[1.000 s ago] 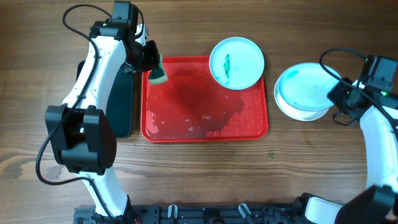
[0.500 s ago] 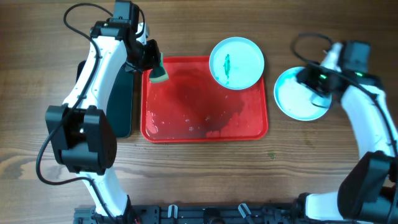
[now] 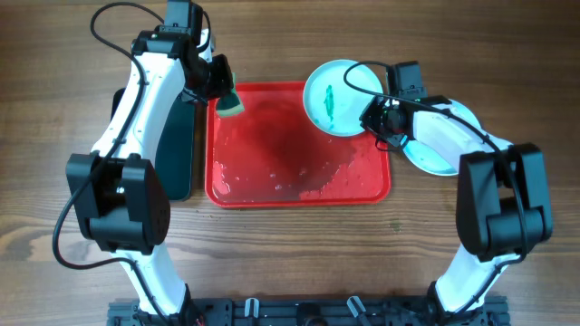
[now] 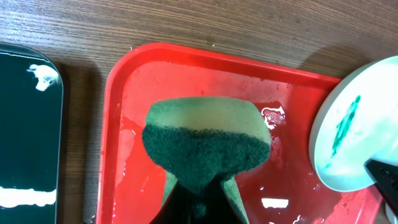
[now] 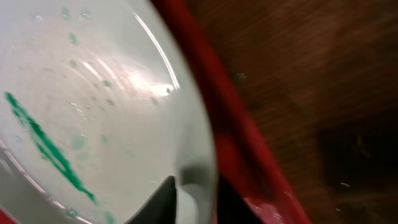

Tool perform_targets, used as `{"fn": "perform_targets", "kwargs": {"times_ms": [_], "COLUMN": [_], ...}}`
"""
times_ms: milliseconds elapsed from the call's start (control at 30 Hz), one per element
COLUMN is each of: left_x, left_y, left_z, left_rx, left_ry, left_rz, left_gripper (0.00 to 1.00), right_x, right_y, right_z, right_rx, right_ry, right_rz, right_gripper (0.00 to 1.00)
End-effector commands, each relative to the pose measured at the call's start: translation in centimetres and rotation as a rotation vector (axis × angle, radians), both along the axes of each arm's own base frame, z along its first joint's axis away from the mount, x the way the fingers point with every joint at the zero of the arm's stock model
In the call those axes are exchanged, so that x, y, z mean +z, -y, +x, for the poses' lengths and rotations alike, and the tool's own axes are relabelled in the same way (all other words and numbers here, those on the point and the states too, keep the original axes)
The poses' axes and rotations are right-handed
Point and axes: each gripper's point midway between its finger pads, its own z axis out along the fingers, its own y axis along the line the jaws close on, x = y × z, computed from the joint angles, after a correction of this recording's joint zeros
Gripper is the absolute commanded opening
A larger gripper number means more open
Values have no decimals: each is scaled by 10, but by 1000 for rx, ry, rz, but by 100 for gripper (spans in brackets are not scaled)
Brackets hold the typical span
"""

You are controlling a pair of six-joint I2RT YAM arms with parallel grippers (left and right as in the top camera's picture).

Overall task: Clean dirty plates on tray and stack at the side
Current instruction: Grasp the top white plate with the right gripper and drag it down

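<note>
- The right claw has swung across from the stack of round plates near the desk's right edge. It now sits at the right rim of the light cyan round plate with a green smear.
- That smeared plate has shifted slightly towards the near edge since a second ago.
- In the right wrist view, the right claw's two dark fingers straddle the plate's rim with a narrow gap. Whether they actually pinch it cannot be told.
- The left claw has hardly moved and still clamps the yellow-and-dark-green scouring sponge, held over the tray's far left corner.
- The large red rectangular plastic tray lies mid-desk, towards the far edge. It holds a wet film and scattered droplets, and the smeared plate rests on its far right corner, overhanging the rim.
- The stack has a cyan plate on top and is largely hidden beneath the right arm.
- The narrow dark green-black tray lies just left of the red tray. It shows white patches whose nature is unclear.
</note>
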Motion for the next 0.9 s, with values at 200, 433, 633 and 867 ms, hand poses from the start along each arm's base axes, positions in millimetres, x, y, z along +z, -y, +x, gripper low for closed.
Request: {"fn": "perform_targets", "kwargs": {"times_ms": [200,433,633,867], "left_x": [2,2,2,3], "left_y": [-1,-1,-1,-1], "left_z": [2,2,2,4], "left_rx": [14,14,14,14], "left_ry": [7,7,7,13], "left_rz": [7,7,7,6], "left_gripper": [4,4,4,4], "right_x": [4,31,5,-7], "right_y": [-47,-30,-29,-31], "right_z": [-60,-31,-2,-11], "right_rx": [322,657,781,763], "right_ry": [-142,117,219,149], "right_rz": [101,-157,-263,-216], "right_gripper": [5,47,45,4]}}
